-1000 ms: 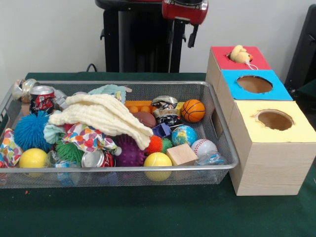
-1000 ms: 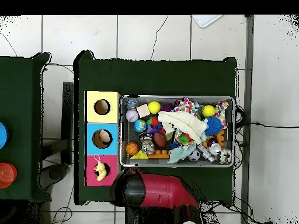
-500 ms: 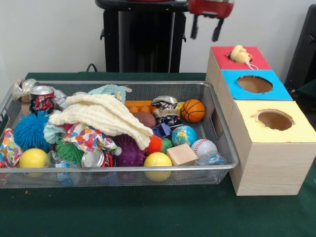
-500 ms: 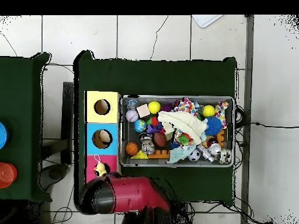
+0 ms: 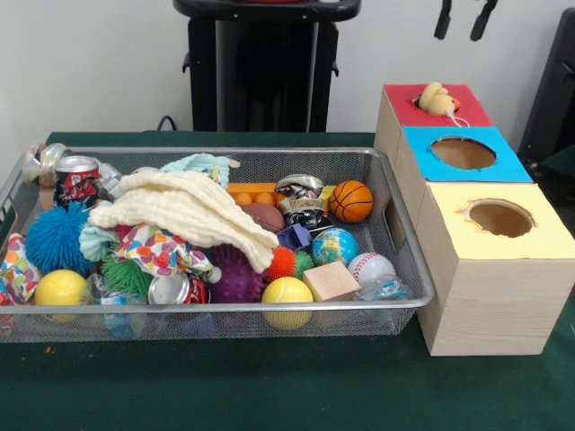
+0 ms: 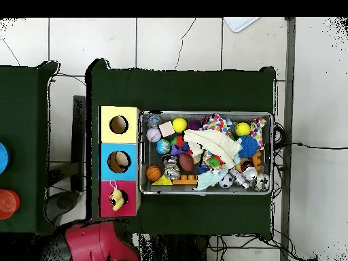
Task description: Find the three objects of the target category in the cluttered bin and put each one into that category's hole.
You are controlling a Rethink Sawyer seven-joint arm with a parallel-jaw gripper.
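Yellow plush toy point(image 5: 437, 98) sits on the red box's hole point(image 5: 437, 105); the gripper point(image 5: 464, 20) hangs above it and slightly right, spread and empty. From overhead, the toy point(image 6: 117, 198) lies beside the bin point(image 6: 206, 114), the arm point(image 6: 95, 243) nearer the counter's edge.

Box tops point(image 5: 485, 153) run red, blue, yellow; a yellow plush duck point(image 5: 437, 98); an orange basketball point(image 5: 350, 201); a cream cloth point(image 5: 193, 212).
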